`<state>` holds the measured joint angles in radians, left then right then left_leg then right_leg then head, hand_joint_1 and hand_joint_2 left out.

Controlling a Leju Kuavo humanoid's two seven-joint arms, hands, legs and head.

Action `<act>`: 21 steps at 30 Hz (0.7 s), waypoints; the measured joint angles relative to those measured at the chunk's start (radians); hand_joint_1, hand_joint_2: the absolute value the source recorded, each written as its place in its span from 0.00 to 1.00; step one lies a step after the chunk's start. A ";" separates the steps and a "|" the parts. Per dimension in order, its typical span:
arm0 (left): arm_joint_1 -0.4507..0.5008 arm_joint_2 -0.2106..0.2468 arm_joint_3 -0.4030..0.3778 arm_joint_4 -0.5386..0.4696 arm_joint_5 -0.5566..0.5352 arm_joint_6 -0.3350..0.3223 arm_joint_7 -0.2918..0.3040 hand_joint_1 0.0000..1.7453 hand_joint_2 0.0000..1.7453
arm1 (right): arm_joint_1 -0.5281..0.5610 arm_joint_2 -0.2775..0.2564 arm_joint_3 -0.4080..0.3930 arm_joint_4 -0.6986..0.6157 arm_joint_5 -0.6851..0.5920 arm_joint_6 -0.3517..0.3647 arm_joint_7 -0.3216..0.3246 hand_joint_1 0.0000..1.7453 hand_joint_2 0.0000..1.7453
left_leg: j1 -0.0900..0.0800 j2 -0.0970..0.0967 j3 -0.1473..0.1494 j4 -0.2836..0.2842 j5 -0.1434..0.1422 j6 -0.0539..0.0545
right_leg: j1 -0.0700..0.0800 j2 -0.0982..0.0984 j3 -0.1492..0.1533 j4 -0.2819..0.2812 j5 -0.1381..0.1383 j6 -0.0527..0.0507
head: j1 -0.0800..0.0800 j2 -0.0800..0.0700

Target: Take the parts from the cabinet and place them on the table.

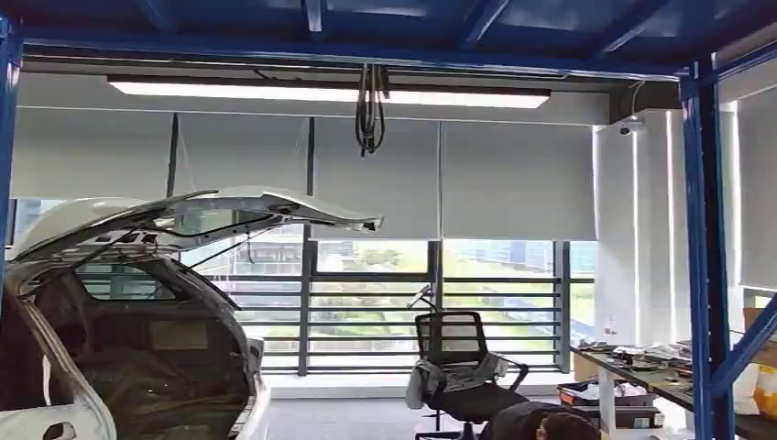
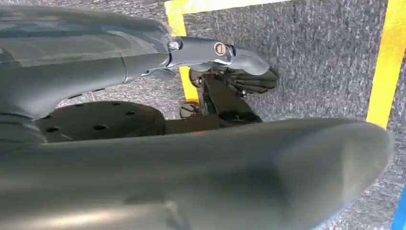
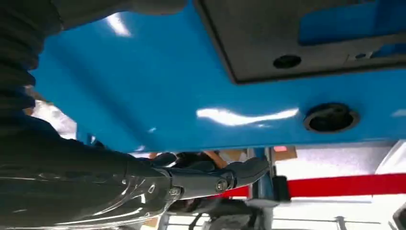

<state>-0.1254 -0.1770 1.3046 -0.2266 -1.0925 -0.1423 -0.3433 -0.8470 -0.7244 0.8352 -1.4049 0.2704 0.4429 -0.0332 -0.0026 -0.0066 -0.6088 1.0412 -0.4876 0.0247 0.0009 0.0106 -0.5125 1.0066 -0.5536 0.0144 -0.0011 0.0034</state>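
Left hand (image 2: pixel 225 62): seen over grey carpet (image 2: pixel 311 57) with yellow floor tape (image 2: pixel 383 67), nothing held, finger spacing cannot be told | Right hand (image 3: pixel 206 179): seen beside blue panel (image 3: pixel 158 91), grasp cannot be told | Parts, cabinet: location cannot be told | Head view: white car (image 1: pixel 128 302) with hatch raised, office chair (image 1: pixel 458 367), cluttered table (image 1: pixel 641 362) bounded by blue frame post (image 1: pixel 705 257)

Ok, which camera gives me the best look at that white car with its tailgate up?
The head view. It shows the white car at the left, its raised tailgate and open boot against the windows. The left wrist view looks at grey carpet with yellow lines, the right wrist view at a blue panel; neither gives any of the car.
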 joint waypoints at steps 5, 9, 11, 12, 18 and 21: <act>0.000 -0.005 -0.001 0.000 0.000 -0.002 0.002 0.00 0.00 | -0.046 0.083 0.132 0.111 0.007 -0.062 -0.024 0.00 1.00 | 0.001 0.000 0.000 0.000 0.000 0.000 | 0.001 0.001 0.000 0.000 0.000 0.000 | 0.000 0.000; -0.001 -0.006 -0.002 0.000 0.000 -0.002 0.001 0.00 0.00 | -0.052 0.159 0.210 0.184 0.041 -0.117 -0.036 0.00 1.00 | 0.001 0.000 0.000 0.000 0.000 0.000 | 0.001 0.000 0.000 0.000 0.000 0.000 | 0.000 0.000; -0.001 -0.006 -0.002 0.000 0.000 -0.002 0.001 0.00 0.00 | -0.053 0.192 0.240 0.213 0.055 -0.131 -0.041 0.00 1.00 | 0.001 0.000 0.000 0.000 0.000 -0.001 | 0.001 0.000 0.000 0.000 0.000 0.000 | 0.000 0.000; -0.001 -0.006 -0.002 0.000 0.000 -0.002 0.001 0.00 0.00 | -0.054 0.205 0.251 0.225 0.060 -0.136 -0.042 0.00 1.00 | 0.001 0.000 0.000 0.000 0.000 -0.001 | 0.001 0.000 0.000 0.000 0.000 0.000 | 0.000 0.000; -0.002 -0.006 -0.003 0.000 0.000 -0.002 0.000 0.00 0.00 | -0.054 0.229 0.267 0.245 0.068 -0.143 -0.043 0.00 1.00 | 0.001 0.000 0.000 0.000 0.000 -0.001 | 0.001 0.000 0.000 0.000 0.000 0.000 | 0.000 0.000; -0.002 -0.006 -0.003 0.000 0.000 -0.002 0.000 0.00 0.00 | -0.054 0.231 0.268 0.246 0.069 -0.144 -0.043 0.00 1.00 | 0.001 0.000 0.000 0.000 0.000 -0.001 | 0.001 0.000 0.000 0.000 0.000 0.000 | 0.000 0.000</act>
<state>-0.1278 -0.1835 1.3016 -0.2266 -1.0922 -0.1442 -0.3433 -0.9012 -0.4936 1.1033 -1.1589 0.3391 0.2991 -0.0767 -0.0012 -0.0064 -0.6086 1.0409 -0.4873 0.0242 0.0018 0.0111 -0.5129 1.0070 -0.5536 0.0143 -0.0011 0.0034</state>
